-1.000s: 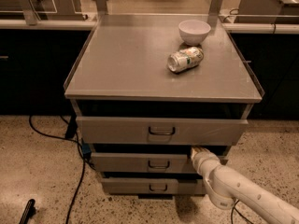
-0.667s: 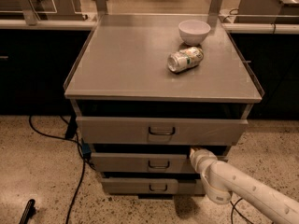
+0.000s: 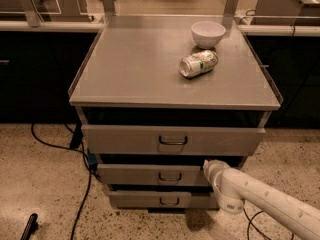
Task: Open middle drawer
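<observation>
Camera view: over the last second my gripper [image 3: 209,167] has crept slightly left. It now sits at the right end of the middle drawer [image 3: 150,174] front, still short of the dark pull handle [image 3: 170,176]. It is closed; whether it holds anything: cannot tell. The drawer front has not shifted, so I judge the pull not started. The top drawer [image 3: 125,140] overhangs above and the bottom drawer [image 3: 145,200] lies below. Bare floor [image 3: 50,194] in front gives room to draw back.

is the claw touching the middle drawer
Cannot tell. In the camera view the claw is at the right end of the middle drawer, overlapping the top edge of its front, but the view shows neither clear contact nor a clear gap.
</observation>
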Tool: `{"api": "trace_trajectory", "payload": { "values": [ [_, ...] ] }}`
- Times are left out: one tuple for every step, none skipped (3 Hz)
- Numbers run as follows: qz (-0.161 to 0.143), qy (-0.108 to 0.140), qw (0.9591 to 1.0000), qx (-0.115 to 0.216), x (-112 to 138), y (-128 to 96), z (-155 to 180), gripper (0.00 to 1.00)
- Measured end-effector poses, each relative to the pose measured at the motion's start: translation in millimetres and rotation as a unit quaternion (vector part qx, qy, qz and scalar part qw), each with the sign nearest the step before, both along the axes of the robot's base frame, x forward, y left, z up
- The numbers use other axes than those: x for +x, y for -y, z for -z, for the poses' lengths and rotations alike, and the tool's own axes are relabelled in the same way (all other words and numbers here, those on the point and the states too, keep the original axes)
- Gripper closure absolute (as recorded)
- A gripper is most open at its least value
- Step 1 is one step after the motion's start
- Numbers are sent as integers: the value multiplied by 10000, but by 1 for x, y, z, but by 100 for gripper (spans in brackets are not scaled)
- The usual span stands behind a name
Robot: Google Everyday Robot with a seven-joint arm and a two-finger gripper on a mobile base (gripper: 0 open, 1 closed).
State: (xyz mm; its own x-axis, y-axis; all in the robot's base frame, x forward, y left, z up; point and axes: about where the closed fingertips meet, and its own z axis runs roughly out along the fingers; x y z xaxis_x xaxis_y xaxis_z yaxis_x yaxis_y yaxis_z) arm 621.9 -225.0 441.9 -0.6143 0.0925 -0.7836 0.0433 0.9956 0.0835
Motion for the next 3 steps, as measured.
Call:
{"api": "trace_trajectory", "payload": {
  "values": [
    [69,-238,9996,-102,-5,8,6,100],
    [69,-268,9996,-105,-6,8,4,100],
    [57,-513,9987,4,-18,10,3,100]
  ]
}}
